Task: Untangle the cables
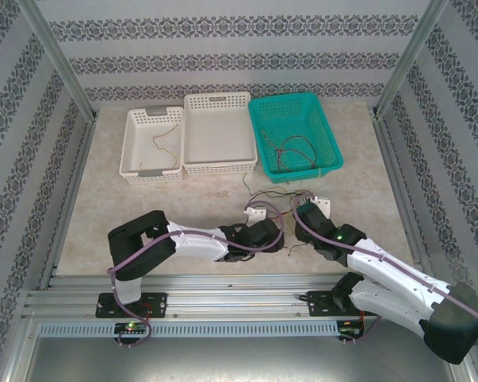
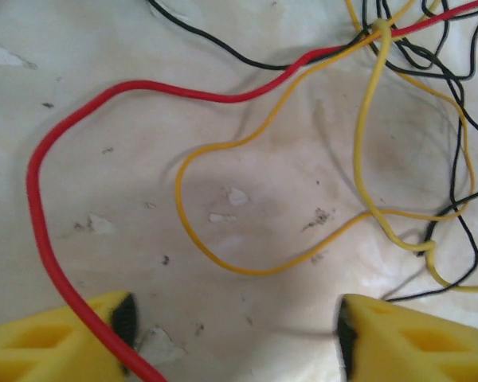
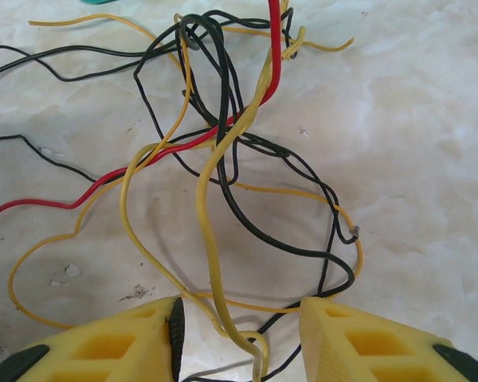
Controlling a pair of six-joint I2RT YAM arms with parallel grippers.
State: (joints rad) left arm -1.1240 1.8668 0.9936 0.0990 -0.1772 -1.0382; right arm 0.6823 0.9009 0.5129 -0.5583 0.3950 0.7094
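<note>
Right end effector [image 3: 240,326] straddles a yellow wire [image 3: 205,231], jaws apart; left end effector [image 2: 235,322] gapes too. We judge the cables [image 3: 223,143] limp and light; grip mid-strand.

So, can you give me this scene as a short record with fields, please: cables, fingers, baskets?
cables: red, yellow and black, tangled on the table in front of the arms
left fingers: apart; red cable runs beside one finger
right fingers: apart; yellow cable passes between them
baskets: left white basket, middle white basket, teal basket, in a row at the far side
inside: thin wires in the left white and teal ones
</note>
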